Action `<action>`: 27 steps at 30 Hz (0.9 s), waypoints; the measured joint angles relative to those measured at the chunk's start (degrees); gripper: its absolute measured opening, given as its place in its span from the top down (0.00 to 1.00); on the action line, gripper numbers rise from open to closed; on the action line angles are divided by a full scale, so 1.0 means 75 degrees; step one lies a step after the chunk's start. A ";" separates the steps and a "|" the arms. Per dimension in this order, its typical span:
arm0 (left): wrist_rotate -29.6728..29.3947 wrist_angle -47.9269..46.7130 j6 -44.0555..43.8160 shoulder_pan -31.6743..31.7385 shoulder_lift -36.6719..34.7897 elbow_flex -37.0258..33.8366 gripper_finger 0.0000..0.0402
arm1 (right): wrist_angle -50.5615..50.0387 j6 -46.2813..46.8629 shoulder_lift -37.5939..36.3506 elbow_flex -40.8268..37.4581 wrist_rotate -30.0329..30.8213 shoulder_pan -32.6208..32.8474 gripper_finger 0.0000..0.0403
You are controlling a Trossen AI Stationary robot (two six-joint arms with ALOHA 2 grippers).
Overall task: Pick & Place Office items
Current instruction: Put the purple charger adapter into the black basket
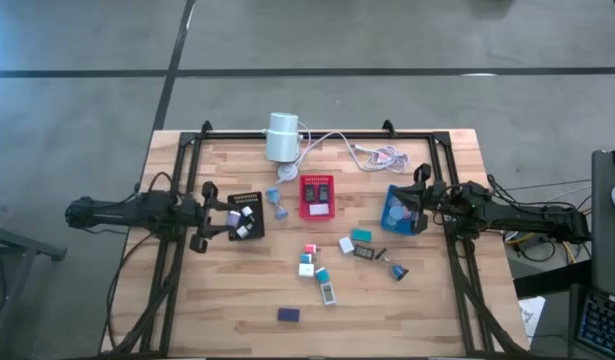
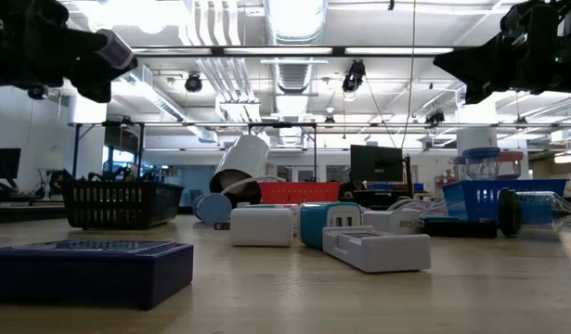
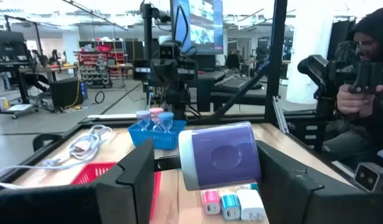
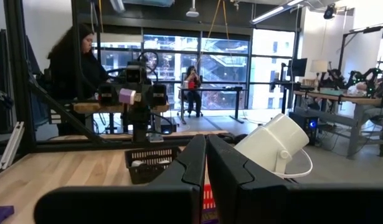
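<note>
The left gripper (image 1: 215, 218) hovers at nine o'clock beside the black tray (image 1: 246, 215), jaws clamped on a purple block (image 3: 223, 154); the step looks like delivery, so next comes lowering and release. Loose office items (image 1: 332, 262) lie toward six o'clock. At three o'clock, the right gripper (image 1: 412, 206) waits over the blue tray (image 1: 391, 212), jaws closed, empty.

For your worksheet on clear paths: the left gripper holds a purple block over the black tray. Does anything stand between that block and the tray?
Nothing visible does. The left gripper holds the purple block at the black tray, whose small pieces lie below it.
</note>
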 joint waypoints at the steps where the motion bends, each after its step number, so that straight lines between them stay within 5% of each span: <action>1: 0.0100 0.0015 -0.0004 0.0000 0.0002 -0.0052 0.49 | -0.0001 0.0031 0.0000 0.0000 -0.0001 0.0000 0.97; 7: 0.0231 0.0231 -0.0444 0.0000 0.0026 0.0069 0.49 | -0.0003 0.0102 0.0000 0.0000 0.0000 0.0000 0.97; 14: -0.0515 -0.0541 -0.0472 0.0000 0.0670 0.1540 0.49 | 0.0000 0.0099 0.0000 0.0000 0.0001 0.0000 0.97; 22: -0.2824 -0.3328 -0.0984 0.0003 0.3105 0.3550 0.49 | 0.0015 0.0096 0.0000 0.0000 0.0006 0.0000 0.97; 27: -0.2902 -0.3928 -0.1414 0.0003 0.4904 0.3873 0.49 | 0.0031 0.0102 0.0000 0.0000 0.0006 0.0000 0.97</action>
